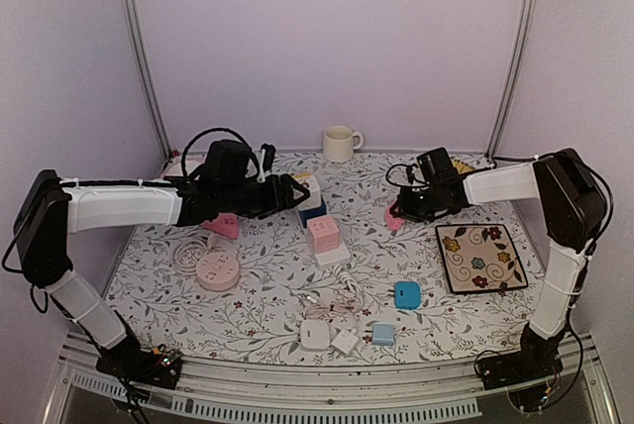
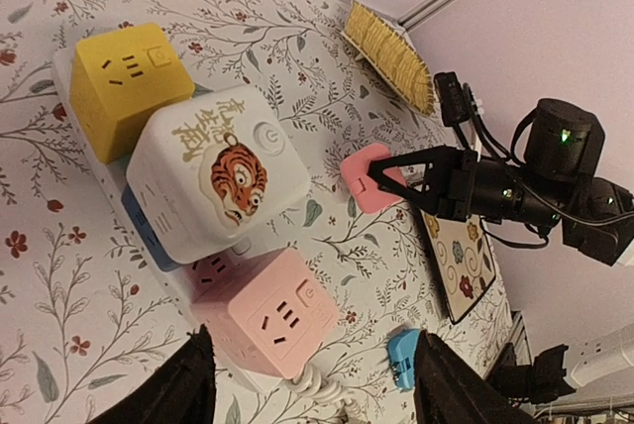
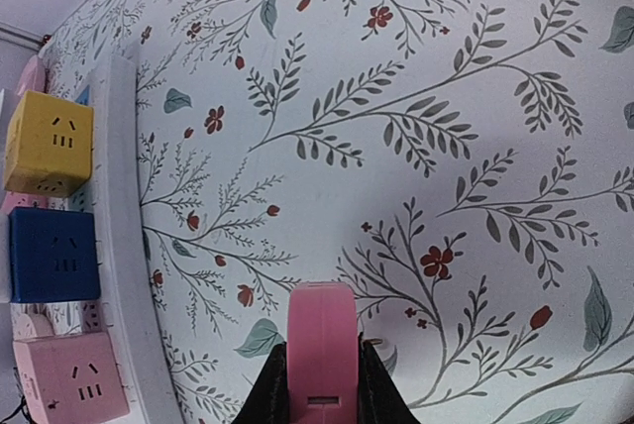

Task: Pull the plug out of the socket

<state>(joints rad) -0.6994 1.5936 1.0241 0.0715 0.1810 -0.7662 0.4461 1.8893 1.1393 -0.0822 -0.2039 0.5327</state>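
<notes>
A white power strip [image 3: 124,246] carries cube sockets: yellow [image 2: 129,87], white with a tiger [image 2: 223,171], blue [image 3: 54,254] and pink [image 2: 267,310]. In the top view the pink cube [image 1: 324,234] sits mid-table. My right gripper [image 1: 401,208] is shut on a pink plug [image 3: 322,345], held over bare tablecloth to the right of the strip and apart from it. The plug also shows in the left wrist view [image 2: 369,176]. My left gripper [image 2: 312,394] is open and empty, hovering over the cubes [image 1: 297,191].
A mug [image 1: 340,143] stands at the back. A flowered plate [image 1: 480,258] lies at the right. A round pink socket [image 1: 217,270], a blue plug [image 1: 407,294], white adapters [image 1: 317,333] and cables lie near the front. A brush [image 2: 391,57] lies at the back right.
</notes>
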